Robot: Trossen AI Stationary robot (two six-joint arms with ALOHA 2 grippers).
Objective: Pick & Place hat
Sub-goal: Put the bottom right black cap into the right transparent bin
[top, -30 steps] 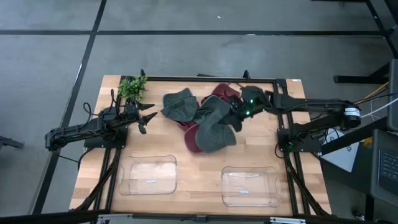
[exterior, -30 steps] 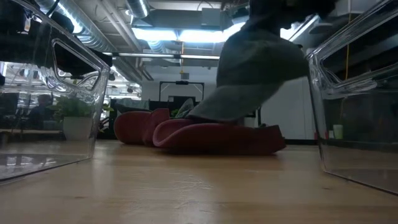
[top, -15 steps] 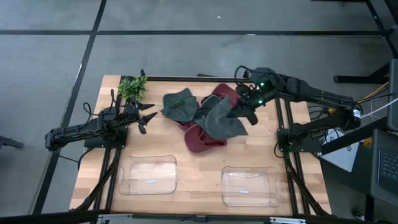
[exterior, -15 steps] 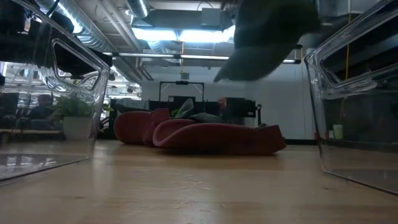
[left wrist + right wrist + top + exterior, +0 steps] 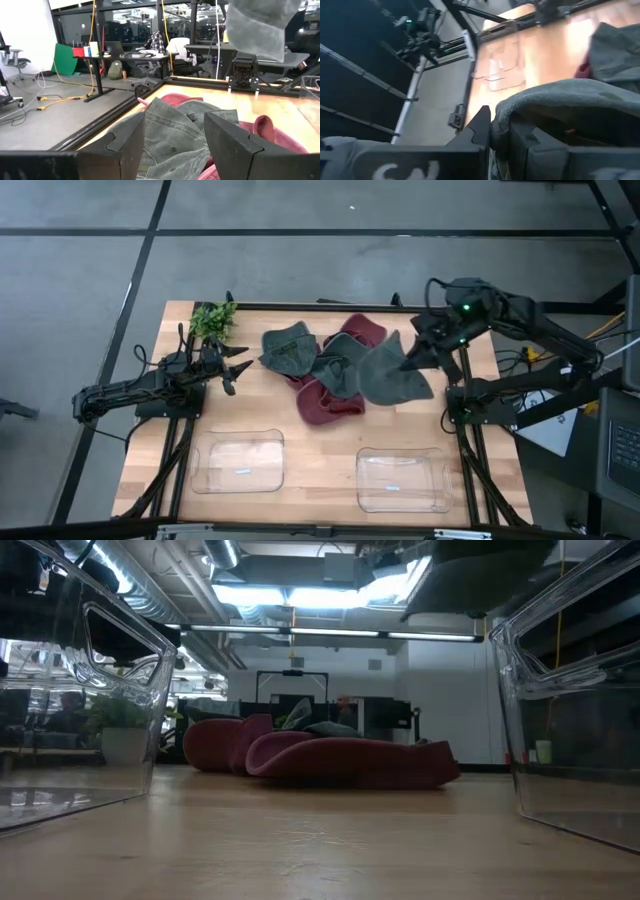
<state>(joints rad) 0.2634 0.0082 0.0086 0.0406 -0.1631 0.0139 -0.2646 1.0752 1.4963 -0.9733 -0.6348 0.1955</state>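
Overhead, right gripper clamping grey hat, fingertips hidden

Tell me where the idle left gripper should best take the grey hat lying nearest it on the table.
Judging from the high view, the left gripper would best come in low from its own side and pinch the raised, crumpled near edge of the grey hat. That fold stands clear of the red hats; the flatter middle offers little to pinch.
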